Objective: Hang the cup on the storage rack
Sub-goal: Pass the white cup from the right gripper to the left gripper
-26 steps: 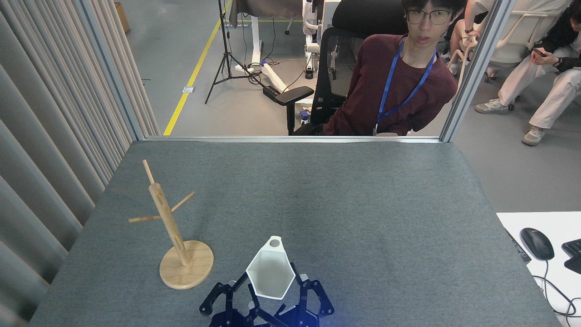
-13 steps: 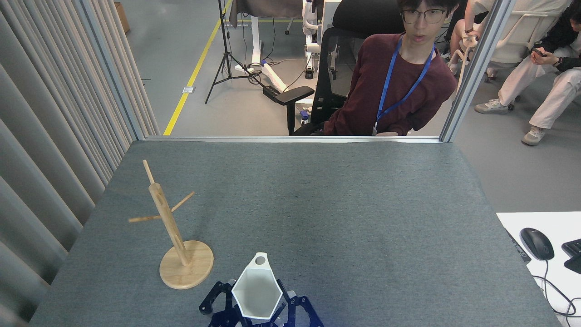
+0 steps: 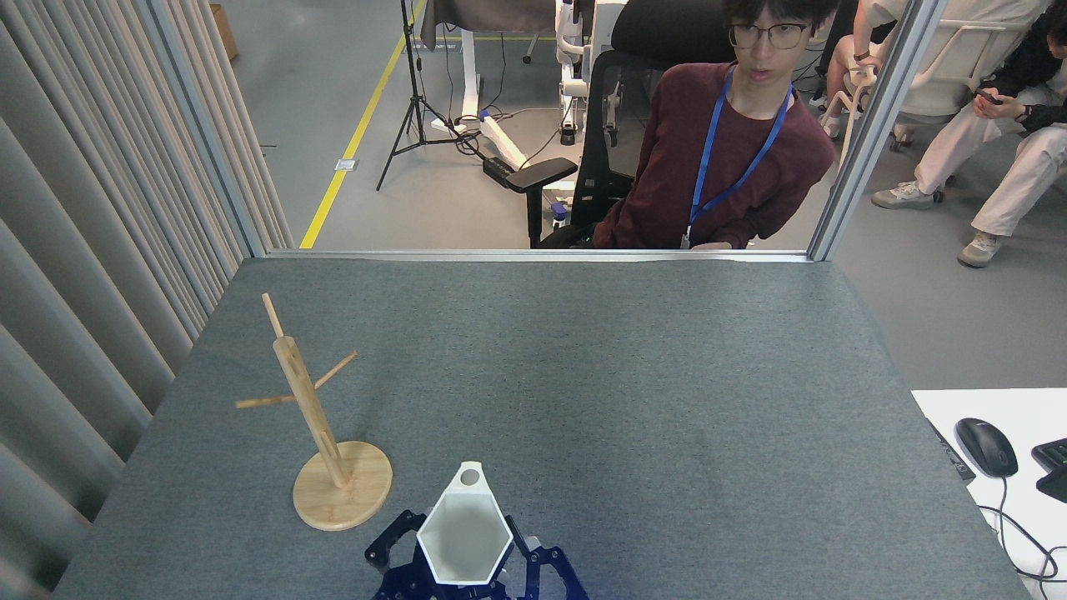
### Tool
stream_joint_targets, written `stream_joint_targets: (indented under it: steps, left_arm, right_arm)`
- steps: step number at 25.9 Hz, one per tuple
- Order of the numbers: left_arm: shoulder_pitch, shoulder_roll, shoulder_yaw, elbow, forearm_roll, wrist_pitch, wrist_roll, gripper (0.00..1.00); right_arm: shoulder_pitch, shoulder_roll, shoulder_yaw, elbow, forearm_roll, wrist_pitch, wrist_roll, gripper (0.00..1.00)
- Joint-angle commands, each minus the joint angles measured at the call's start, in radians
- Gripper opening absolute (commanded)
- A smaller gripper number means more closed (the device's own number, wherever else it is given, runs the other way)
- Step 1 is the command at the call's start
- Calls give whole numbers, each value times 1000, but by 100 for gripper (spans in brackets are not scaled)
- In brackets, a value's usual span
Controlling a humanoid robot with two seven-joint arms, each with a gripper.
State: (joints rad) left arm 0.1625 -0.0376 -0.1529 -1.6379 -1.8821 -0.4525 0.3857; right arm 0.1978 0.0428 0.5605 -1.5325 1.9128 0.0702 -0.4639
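Note:
The white hexagonal cup (image 3: 463, 537) is held upright at the bottom middle of the head view, its open mouth facing me and its pierced handle tab (image 3: 470, 477) pointing away. My left gripper (image 3: 465, 560) comes up from the bottom edge and is shut on the cup, with dark fingers (image 3: 392, 537) showing on both sides of it. The bamboo storage rack (image 3: 310, 408) stands to the left on its round disc base (image 3: 343, 497), its post slanted and thin pegs sticking out. The cup is just right of the base and apart from it. My right gripper is in view, open by the cup.
A grey felt table (image 3: 583, 375) carries everything. A ribbed curtain wall (image 3: 100, 250) runs along the left edge. A person (image 3: 717, 150) sits behind the far edge. At the right, a white desk holds a black mouse (image 3: 985, 446).
The gripper has carried the cup left and toward me, from right of the rack's base to close beside it. The rack has not moved.

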Motion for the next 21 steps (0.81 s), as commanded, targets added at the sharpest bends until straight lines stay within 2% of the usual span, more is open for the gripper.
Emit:
stream_joint_targets:
  steps: [1, 7, 9, 11, 13, 16, 18, 20, 21]
  left_arm:
    - [0, -1, 0, 0, 1, 0, 5, 14]
    - [-6, 1, 0, 1, 1, -2, 5, 15]
    - [-8, -1, 0, 4, 0, 0, 5, 15]
    - [-8, -1, 0, 9, 0, 2, 5, 15]
    - [-6, -2, 0, 10, 1, 3, 5, 15]
    - [3, -5, 0, 9, 0, 6, 9, 14]
    - [9, -7, 4, 7, 1, 15, 16, 14]
    - [20, -7, 10, 3, 6, 43, 19, 14]
    - [26, -5, 10, 1, 8, 58, 19, 14]
  right_arm:
    - [-3, 2, 1, -11, -1, 5, -2, 98]
    - [-5, 6, 1, -77, -11, -1, -35, 98]
    - [-8, 9, 2, -104, -40, -4, -36, 98]
    - [-15, 14, 2, -130, -106, 0, -38, 98]
    - [-31, 20, -27, -156, -205, 14, -41, 98]
    - [-72, 26, -206, -159, -420, 65, -27, 98]
    - [-80, 23, -352, -140, -528, 72, -15, 98]
    - [-63, 12, -458, -97, -534, 69, 42, 98]
    - [-51, 5, -470, -81, -520, 69, 62, 98]
